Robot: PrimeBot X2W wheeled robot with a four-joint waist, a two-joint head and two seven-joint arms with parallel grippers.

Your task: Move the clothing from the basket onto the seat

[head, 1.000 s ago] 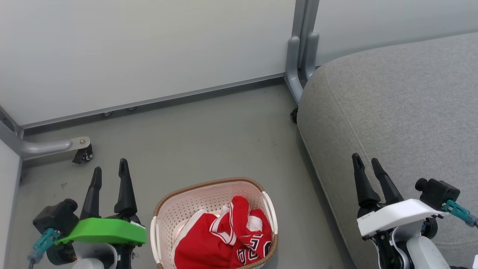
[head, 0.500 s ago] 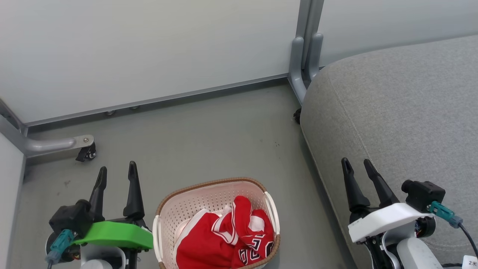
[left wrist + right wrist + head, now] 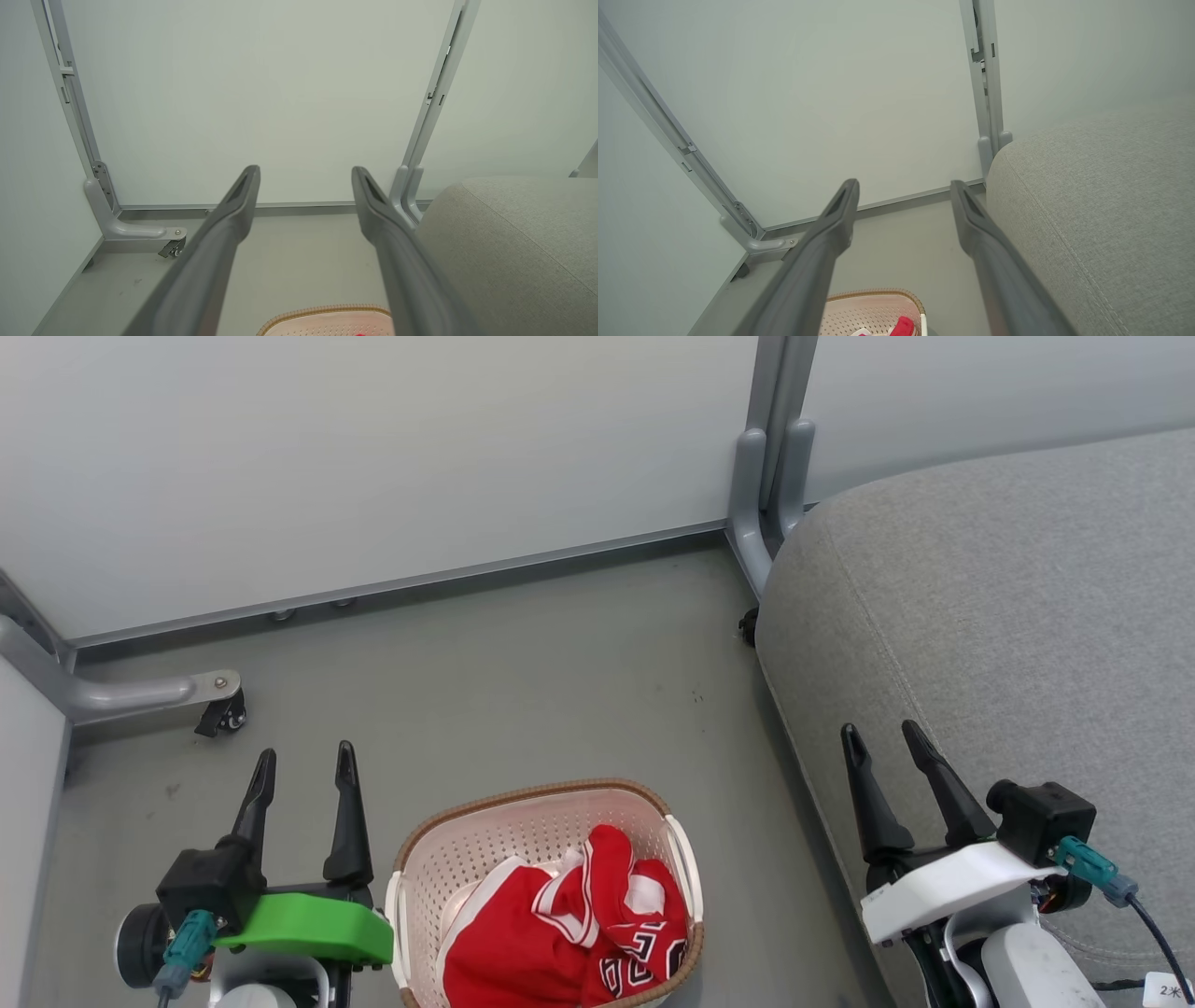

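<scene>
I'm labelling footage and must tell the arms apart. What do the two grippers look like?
The left gripper has a green cover, the right gripper a white cover. Each has two long, dark, tapering fingers and a black camera with a teal plug.

Pale grey-white partition panel (image 3: 373,457) across the back; second panel (image 3: 23,821) at left edge; grey metal post (image 3: 780,429) joins panels at right; grey base rail (image 3: 401,586) along panel bottom; curved metal foot (image 3: 140,691) with black caster (image 3: 224,714) at left; another small caster (image 3: 747,625) under the post; dull grey-green floor (image 3: 523,681), faint scuffs; light even, soft shadows.
</scene>
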